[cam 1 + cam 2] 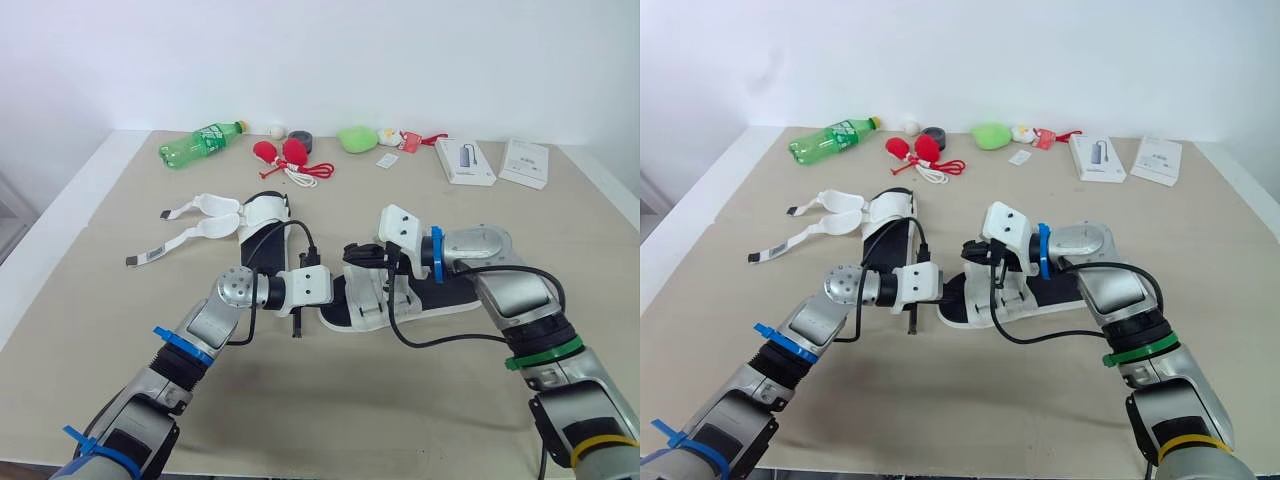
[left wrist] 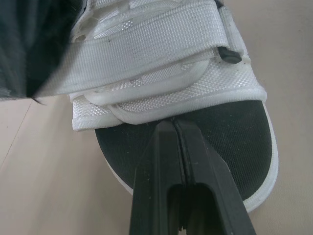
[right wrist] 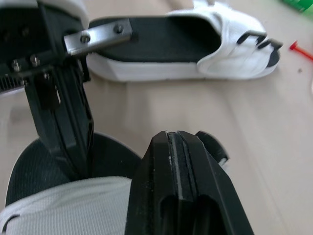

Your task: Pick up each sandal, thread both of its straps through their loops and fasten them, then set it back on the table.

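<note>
A white-strapped sandal with a black footbed (image 1: 440,293) lies at the table's centre between my two grippers. Its straps (image 2: 146,44) are wrapped across the foot. My left gripper (image 1: 296,328) points down at the sandal's toe end, shut, with its tips (image 2: 173,123) touching the edge of the front strap. My right gripper (image 1: 350,253) hovers over the same sandal's straps, and its fingers (image 3: 181,147) are shut. The second sandal (image 1: 262,235) lies behind to the left, with both white straps (image 1: 190,225) loose and spread out over the table.
Along the back stand a green bottle (image 1: 200,143), red objects with a cord (image 1: 288,156), a tape roll (image 1: 299,141), a green toy (image 1: 356,138) and two white boxes (image 1: 466,160) (image 1: 525,163). The table's left edge (image 1: 60,215) runs near the loose straps.
</note>
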You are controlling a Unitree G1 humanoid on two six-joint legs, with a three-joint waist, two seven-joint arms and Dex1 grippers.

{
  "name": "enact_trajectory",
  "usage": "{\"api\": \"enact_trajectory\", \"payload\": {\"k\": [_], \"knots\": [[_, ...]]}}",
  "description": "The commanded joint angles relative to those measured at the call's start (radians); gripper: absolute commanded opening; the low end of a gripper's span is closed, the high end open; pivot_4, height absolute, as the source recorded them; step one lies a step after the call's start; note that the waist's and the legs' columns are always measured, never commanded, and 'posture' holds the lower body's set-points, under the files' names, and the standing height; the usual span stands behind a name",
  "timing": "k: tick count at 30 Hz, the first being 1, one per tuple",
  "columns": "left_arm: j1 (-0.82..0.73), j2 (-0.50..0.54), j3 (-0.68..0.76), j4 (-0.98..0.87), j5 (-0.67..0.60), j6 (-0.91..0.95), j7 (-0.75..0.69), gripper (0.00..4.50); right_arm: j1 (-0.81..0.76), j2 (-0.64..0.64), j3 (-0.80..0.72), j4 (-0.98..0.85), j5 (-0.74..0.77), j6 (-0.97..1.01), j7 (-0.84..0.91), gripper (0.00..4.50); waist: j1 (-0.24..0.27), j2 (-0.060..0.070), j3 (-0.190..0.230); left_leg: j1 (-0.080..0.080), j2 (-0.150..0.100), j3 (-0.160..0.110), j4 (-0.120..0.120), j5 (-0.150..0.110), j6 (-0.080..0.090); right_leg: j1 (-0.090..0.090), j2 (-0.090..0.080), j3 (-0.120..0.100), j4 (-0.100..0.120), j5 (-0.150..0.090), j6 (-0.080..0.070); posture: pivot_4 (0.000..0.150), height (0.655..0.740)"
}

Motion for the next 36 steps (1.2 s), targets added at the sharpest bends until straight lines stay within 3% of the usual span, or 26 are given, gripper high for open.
{"api": "enact_trajectory", "payload": {"k": [1,12,20,25,28,31,36], "knots": [[0.015,0.006,-0.023,0.005,0.019,0.012,-0.006,0.0,-0.064,-0.015,0.049,0.078,-0.089,-0.01,0.028,0.1,0.0,0.0,0.0,0.0,0.0,0.0,0.0,0.0,0.0,0.0,0.0,0.0,0.0,0.0,0.0,0.15,0.74],[0.019,0.002,-0.027,-0.001,0.018,0.012,-0.004,0.0,-0.111,0.014,0.078,0.199,-0.214,-0.059,-0.027,0.1,-0.001,0.0,0.0,0.001,0.0,0.0,0.001,0.0,0.0,0.0,-0.001,0.0,0.0,0.002,-0.002,0.15,0.74],[0.017,0.004,-0.03,0.001,0.017,0.007,-0.008,0.0,-0.167,0.007,-0.032,0.204,-0.154,-0.022,-0.032,0.1,0.0,0.001,0.0,-0.001,0.0,0.001,0.0,0.0,0.0,-0.001,-0.002,0.0,0.0,0.001,-0.002,0.15,0.74],[0.017,0.006,-0.028,0.001,0.014,0.003,-0.012,0.0,-0.175,-0.038,-0.108,0.266,-0.145,-0.1,-0.044,0.1,0.0,0.001,0.0,-0.001,0.0,0.001,0.0,0.0,0.0,-0.001,-0.002,0.0,0.0,0.001,-0.002,0.15,0.74],[0.019,0.009,-0.019,-0.003,-0.002,-0.003,-0.022,0.0,-0.166,-0.049,-0.209,0.298,-0.057,-0.109,-0.021,0.1,0.0,0.001,0.0,-0.001,0.0,0.001,0.0,0.0,0.0,-0.001,-0.002,0.0,0.0,0.001,-0.002,0.15,0.74],[0.024,0.021,0.0,-0.015,-0.043,-0.013,-0.057,0.0,-0.112,-0.082,-0.297,0.308,0.047,-0.139,0.08,0.99,0.0,0.001,0.0,-0.001,0.0,0.001,-0.001,0.0,0.0,-0.001,-0.001,0.0,-0.001,0.001,-0.002,0.15,0.74],[0.027,0.038,0.051,-0.034,-0.133,-0.025,-0.112,0.0,0.026,-0.186,-0.321,0.397,0.071,-0.32,0.272,3.31,0.0,0.001,0.0,-0.001,-0.001,0.0,-0.005,-0.001,0.001,-0.001,-0.001,-0.001,-0.001,-0.004,-0.001,0.15,0.74]]}}
